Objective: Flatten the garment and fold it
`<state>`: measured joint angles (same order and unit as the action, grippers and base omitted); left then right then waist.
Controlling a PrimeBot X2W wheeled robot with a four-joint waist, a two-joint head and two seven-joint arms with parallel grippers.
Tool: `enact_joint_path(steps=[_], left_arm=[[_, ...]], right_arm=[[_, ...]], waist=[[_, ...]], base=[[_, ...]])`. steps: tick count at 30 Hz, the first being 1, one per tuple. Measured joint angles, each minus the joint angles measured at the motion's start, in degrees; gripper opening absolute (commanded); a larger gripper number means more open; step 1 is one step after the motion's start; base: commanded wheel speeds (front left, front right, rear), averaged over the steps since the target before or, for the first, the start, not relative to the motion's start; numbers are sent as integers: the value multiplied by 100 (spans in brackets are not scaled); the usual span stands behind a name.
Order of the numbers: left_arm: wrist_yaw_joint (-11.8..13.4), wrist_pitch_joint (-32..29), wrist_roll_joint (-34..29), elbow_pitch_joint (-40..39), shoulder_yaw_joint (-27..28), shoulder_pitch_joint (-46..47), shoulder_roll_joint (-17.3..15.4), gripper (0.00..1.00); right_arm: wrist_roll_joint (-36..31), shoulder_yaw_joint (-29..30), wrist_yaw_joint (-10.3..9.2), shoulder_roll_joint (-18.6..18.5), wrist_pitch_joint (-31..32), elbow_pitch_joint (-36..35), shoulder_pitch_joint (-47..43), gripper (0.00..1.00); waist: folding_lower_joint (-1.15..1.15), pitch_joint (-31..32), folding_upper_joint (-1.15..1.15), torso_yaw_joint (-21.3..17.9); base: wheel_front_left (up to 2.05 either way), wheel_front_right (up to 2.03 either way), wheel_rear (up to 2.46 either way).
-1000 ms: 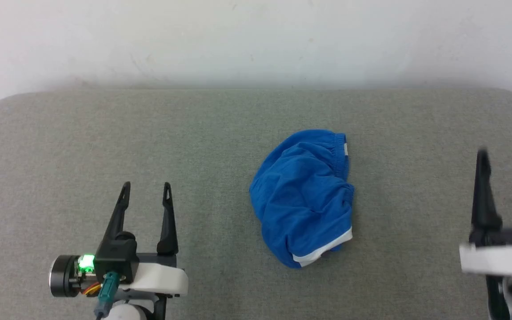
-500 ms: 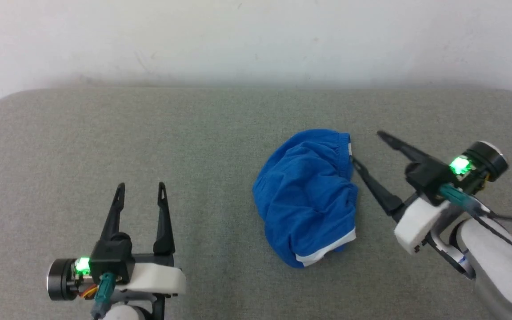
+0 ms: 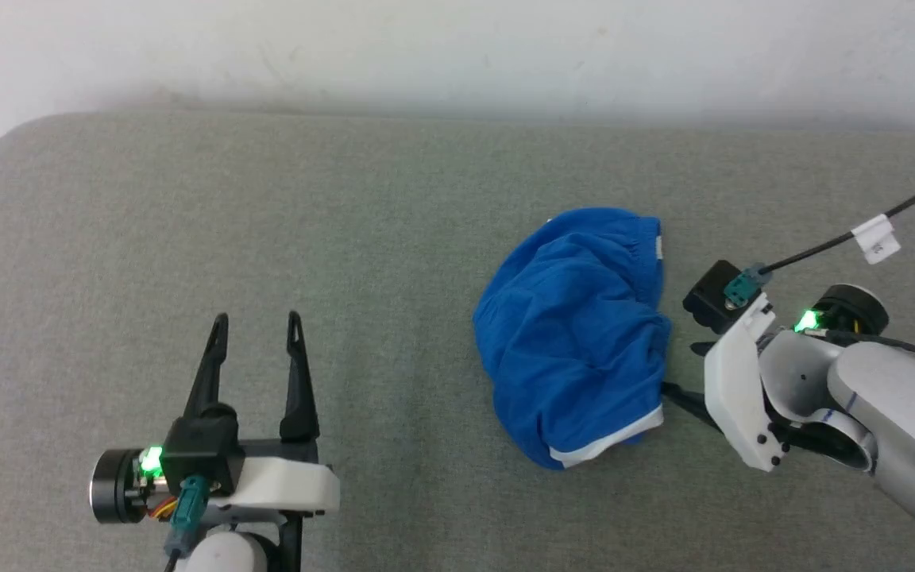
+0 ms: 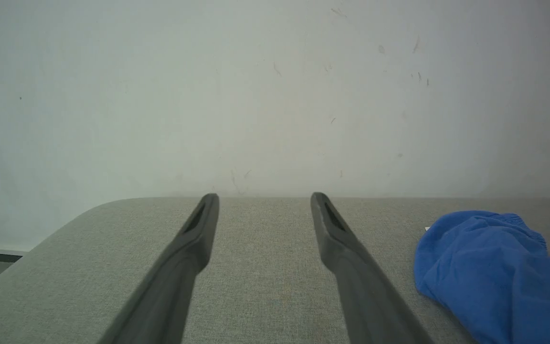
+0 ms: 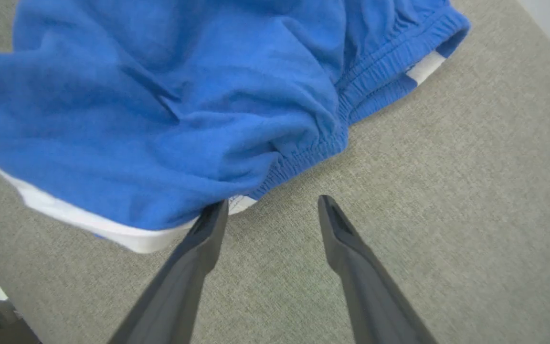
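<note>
At the left, the left gripper [image 3: 256,318] hovers over the grey padded surface [image 3: 187,199], well apart from the cloth. Its jaws are spread and hold nothing.

To the right of the middle lies the garment [image 3: 577,342], a rumpled blue heap. The gathered waistband [image 3: 650,248] is bunched at the far side and the white hem trim [image 3: 608,439] is curled at the near side. Nothing is flattened yet and no fold is made.

At the right, the right gripper [image 5: 272,200] is low beside the garment. Its jaws are apart and grasp nothing, and one fingertip [image 5: 217,210] touches the fabric edge.

The task seems to be at its very beginning: the first grasp, the spreading and all the folding remain.
</note>
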<state>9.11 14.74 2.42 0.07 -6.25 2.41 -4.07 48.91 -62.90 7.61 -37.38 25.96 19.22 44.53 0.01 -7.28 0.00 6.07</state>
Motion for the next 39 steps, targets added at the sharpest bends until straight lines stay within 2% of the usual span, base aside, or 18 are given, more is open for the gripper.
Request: enact_joint_path(steps=[8,12,13,15,20,24,27,31,34,39], left_arm=[[0,0,1,11,-70,160,60,100],[1,-1,9,42,-66,160,70,100],[1,-1,9,47,-54,159,73,100],[4,-1,10,55,-10,153,76,100],[0,-1,8,103,44,109,82,100],[-7,-1,0,114,58,65,86,100],[-9,-1,0,115,63,-20,88,100],[-57,-1,-7,115,52,-27,91,100],[-58,-1,-10,111,48,-31,90,100],[-100,-1,-46,110,37,-93,93,100]], right_arm=[[547,-610,-8,590,-103,1022,206,100],[626,-714,-8,693,-147,1296,249,100],[625,-728,-8,698,-191,1314,251,50],[620,-771,-8,700,-404,1321,257,0],[349,-978,0,590,-1405,1232,297,0],[189,-889,0,52,-2247,926,304,0],[188,-617,-1,-344,-2636,662,217,0],[215,-254,-1,-755,-2853,500,-335,0],[108,-93,0,-973,-2829,671,-901,0],[115,269,0,-920,-2647,1249,-1709,0]], waist=[[0,-286,0,279],[-1,-370,0,397],[-1,-377,0,407],[-1,-374,0,390],[0,-280,0,254],[0,-134,0,95],[0,-36,0,-33],[-1,77,0,-184],[-1,135,0,-263],[-1,163,0,-307]], base=[[0,0,0],[0,0,0],[0,0,0],[0,0,0],[0,0,0],[0,0,0],[0,0,0],[0,0,0],[0,0,0],[0,0,0]])
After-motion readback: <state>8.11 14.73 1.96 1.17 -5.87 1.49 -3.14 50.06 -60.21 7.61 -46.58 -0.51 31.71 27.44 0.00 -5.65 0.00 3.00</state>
